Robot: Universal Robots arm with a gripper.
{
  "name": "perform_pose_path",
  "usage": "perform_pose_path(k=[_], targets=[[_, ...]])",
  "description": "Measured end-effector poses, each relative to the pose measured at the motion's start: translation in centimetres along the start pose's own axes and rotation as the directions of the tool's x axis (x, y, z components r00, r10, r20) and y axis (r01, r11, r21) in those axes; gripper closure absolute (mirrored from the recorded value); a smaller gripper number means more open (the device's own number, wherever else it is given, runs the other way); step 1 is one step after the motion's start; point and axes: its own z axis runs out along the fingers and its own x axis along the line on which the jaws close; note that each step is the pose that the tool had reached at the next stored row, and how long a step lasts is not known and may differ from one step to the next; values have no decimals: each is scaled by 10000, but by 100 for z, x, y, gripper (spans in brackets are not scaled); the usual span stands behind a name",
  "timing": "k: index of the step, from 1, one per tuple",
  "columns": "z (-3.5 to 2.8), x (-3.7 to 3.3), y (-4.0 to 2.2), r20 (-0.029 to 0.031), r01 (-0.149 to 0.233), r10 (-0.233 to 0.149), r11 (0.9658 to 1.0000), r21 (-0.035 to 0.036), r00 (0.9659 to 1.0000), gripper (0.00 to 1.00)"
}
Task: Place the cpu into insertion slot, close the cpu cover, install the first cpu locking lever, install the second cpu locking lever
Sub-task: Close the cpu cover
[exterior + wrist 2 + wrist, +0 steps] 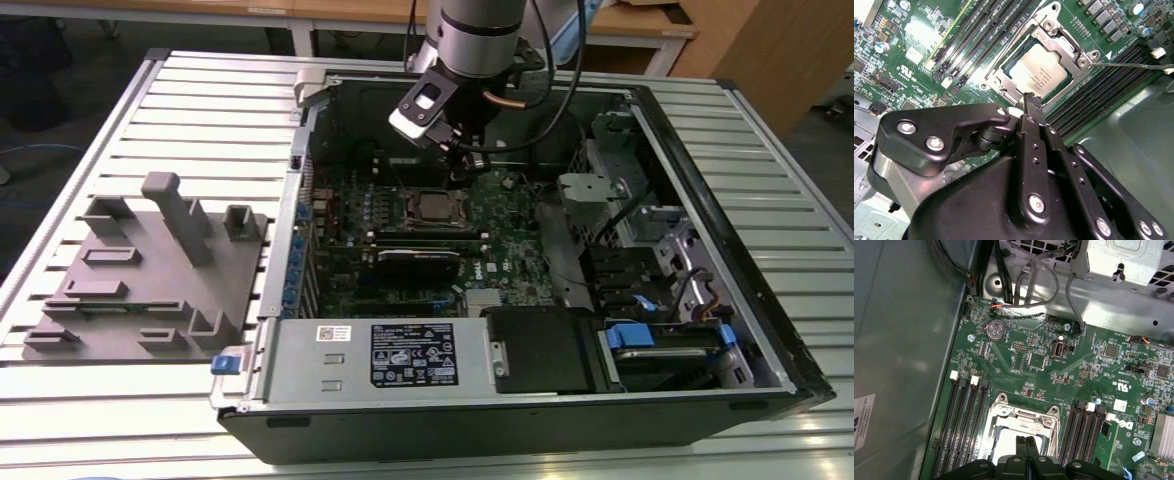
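Two fingers (1032,107) together beside covered cpu (1043,67).

An open computer case (534,425) is laid on a slatted table (120,420), with a grey moulded fixture (134,300) set at the exterior view's left. A coin battery (996,330) is seated on the motherboard (1004,375).

My gripper (1027,440) is covering the near part of the cpu cover (1001,412) in the first wrist view, and the picture's edge is cutting both off. In the exterior view my arm (478,40) is running out of frame.
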Motion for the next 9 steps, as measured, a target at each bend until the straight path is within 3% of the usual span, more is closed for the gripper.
perform_pose_path(k=[9], targets=[[0, 0, 0, -1, 203, -203, 9998, -1, 9998, 90]])
